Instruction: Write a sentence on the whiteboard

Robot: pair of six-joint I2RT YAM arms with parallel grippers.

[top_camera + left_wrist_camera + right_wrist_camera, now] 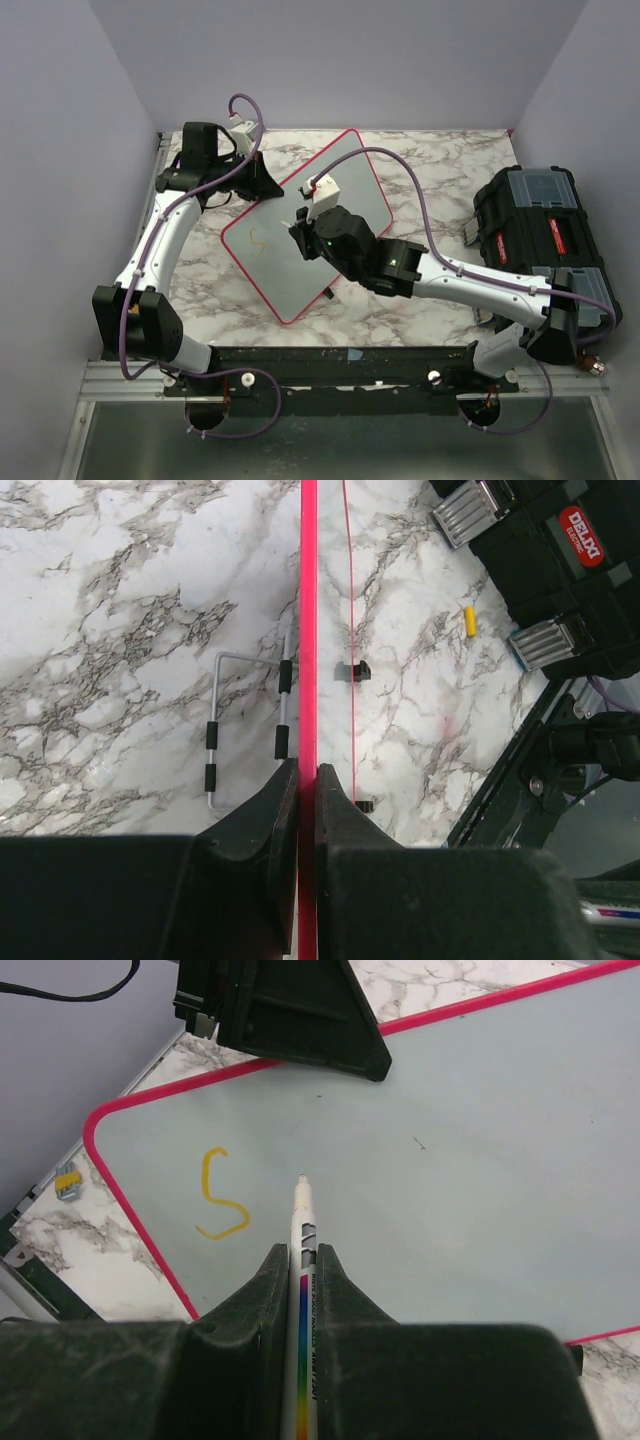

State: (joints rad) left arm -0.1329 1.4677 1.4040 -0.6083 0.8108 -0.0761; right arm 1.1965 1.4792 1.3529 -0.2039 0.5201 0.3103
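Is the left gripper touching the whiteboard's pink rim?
Touching. The left wrist view shows the left gripper shut on the whiteboard rim, both jaws pressed against it.

Pale grey whiteboard (480,1140), pink-red rim; yellow-orange S stroke (220,1195); white, grey-veined marble tabletop (440,170); white marker (303,1260), rainbow stripe.

Lab test cell: plain walls (330,60), aluminium frame (125,382), black toolbox (540,230)

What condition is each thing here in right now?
whiteboard: rim clamped, nearly blank.
sentence: only a yellow S written.
marker: uncapped, tip off the board.
left gripper: shut on the whiteboard rim.
right gripper: shut on the marker.
toolbox: closed.
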